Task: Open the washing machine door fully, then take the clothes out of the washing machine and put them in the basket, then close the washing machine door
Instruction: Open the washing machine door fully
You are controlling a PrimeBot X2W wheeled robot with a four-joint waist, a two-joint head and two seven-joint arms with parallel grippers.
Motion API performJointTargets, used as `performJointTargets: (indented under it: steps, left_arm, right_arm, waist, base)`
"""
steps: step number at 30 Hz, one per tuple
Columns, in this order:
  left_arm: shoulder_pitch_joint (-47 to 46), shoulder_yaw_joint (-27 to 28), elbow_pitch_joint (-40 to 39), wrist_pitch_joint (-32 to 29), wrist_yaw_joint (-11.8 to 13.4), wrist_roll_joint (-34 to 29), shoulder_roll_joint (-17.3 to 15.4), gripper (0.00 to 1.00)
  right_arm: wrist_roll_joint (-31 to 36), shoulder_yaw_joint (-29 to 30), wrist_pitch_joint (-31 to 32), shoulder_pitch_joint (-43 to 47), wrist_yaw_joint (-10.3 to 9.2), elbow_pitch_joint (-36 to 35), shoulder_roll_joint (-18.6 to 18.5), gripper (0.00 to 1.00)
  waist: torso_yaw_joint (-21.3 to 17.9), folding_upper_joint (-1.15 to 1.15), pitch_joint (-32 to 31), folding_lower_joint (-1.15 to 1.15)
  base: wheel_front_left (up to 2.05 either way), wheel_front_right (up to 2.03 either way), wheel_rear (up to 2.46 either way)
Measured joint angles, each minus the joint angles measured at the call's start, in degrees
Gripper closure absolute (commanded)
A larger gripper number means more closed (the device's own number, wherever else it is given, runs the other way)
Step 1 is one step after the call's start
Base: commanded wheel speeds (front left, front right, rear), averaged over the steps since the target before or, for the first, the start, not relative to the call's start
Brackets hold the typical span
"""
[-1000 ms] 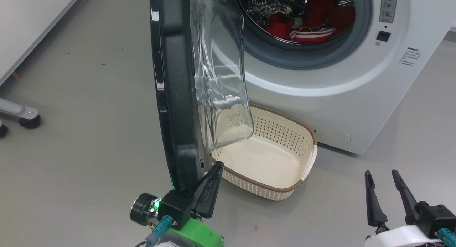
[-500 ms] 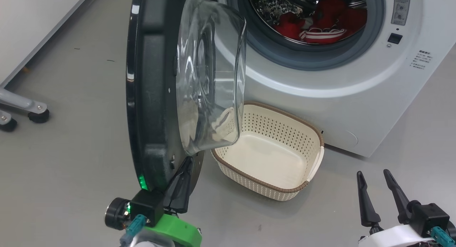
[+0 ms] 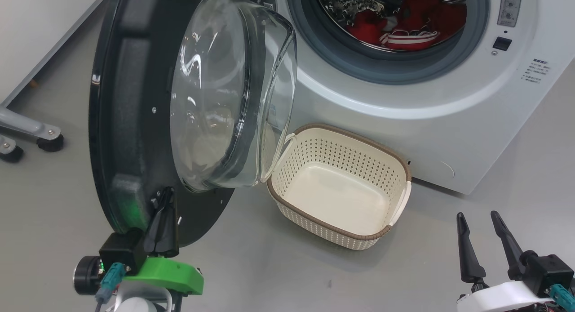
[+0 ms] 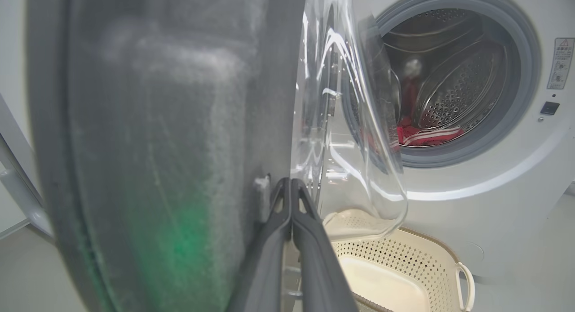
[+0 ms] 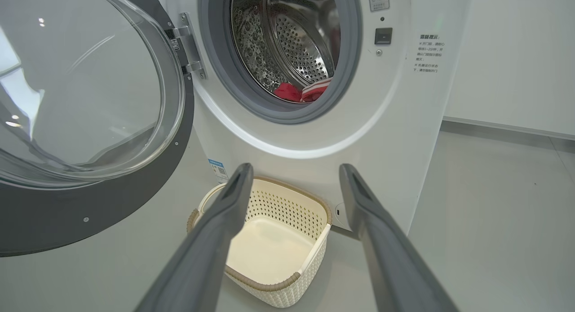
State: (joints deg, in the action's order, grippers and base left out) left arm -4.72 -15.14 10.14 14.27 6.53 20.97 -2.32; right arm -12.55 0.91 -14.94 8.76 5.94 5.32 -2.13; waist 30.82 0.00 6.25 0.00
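Head view: my left gripper (image 3: pixel 165 196), pinched shut, seemingly pushes the round glossy black-rimmed glass door (image 3: pixel 121 123) open; next, my wide right gripper (image 3: pixel 477 215) should fetch the red striped clothes (image 3: pixel 404 28).

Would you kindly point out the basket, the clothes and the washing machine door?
basket (image 3: pixel 337 195): head view, bare cream floor.
clothes (image 3: pixel 411 37): head view, white-striped red fabric.
washing machine door (image 3: pixel 130 100): head view, black inner frame.

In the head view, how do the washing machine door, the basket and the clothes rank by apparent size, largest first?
1. washing machine door: clearly largest, though it is also nearest the camera, which enlarges it.
2. basket.
3. clothes: smallest, and only partly in sight.
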Motion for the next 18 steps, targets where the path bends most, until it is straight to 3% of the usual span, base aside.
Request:
performJointTargets:
  steps: [18]
  left_arm:
    - [-1.3, 11.9, -1.5, 0.0, 0.0, 0.2, 0.6, 1.0]
  right_arm:
    - [0.8, 1.3, 0.0, -0.1, 0.05, -1.2, -0.1, 0.0]
  waist:
    - [-0.5, 0.0, 3.6, 0.0]
  base:
    - [0.0, 0.0, 0.0]
